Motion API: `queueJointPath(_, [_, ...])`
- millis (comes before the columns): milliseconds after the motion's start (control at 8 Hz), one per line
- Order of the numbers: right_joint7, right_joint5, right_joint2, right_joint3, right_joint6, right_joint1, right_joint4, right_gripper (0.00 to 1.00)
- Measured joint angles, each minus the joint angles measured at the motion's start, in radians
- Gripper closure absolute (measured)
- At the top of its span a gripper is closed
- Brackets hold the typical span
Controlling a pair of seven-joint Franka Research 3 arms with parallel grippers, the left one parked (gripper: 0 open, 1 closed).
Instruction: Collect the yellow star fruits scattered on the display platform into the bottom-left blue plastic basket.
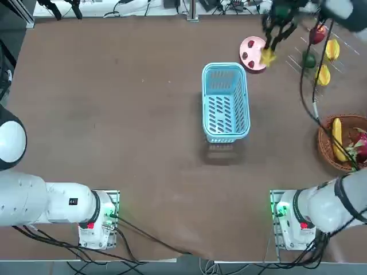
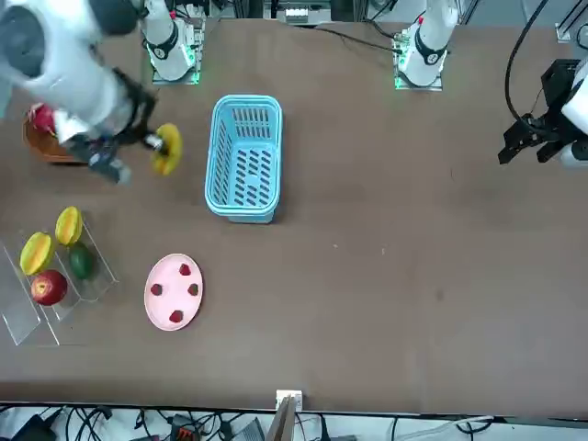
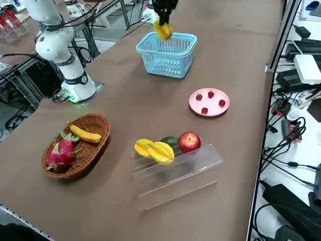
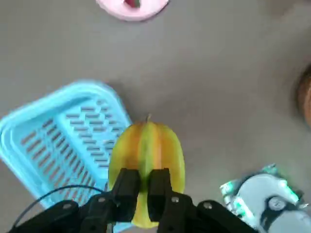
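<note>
My right gripper (image 4: 144,175) is shut on a yellow star fruit (image 4: 146,153) and holds it in the air, just off the robot's-right side of the blue plastic basket (image 4: 53,131). From overhead the held fruit (image 1: 267,56) shows between the basket (image 1: 225,67) and the display platform (image 1: 347,60). Two more star fruits (image 3: 143,146) (image 3: 161,152) lie on the clear platform (image 3: 175,168). The basket (image 2: 246,99) has nothing in it.
A pink plate (image 2: 173,303) with four small red fruits lies near the platform. On the platform, a green fruit (image 2: 81,263) and a red apple (image 2: 49,288) sit beside the star fruits. A brown woven basket (image 3: 88,150) holds a banana and a dragon fruit.
</note>
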Motion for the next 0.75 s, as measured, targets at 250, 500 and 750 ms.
queueJointPath(250, [0.132,0.024,-0.01,0.001,0.123,0.15,-0.116,0.85])
queueJointPath(500, [0.157,0.047,-0.003,0.0,0.245,0.221,-0.212,0.85])
queueJointPath(750, [0.157,0.048,0.0,-0.009,0.273,0.228,-0.239,0.61])
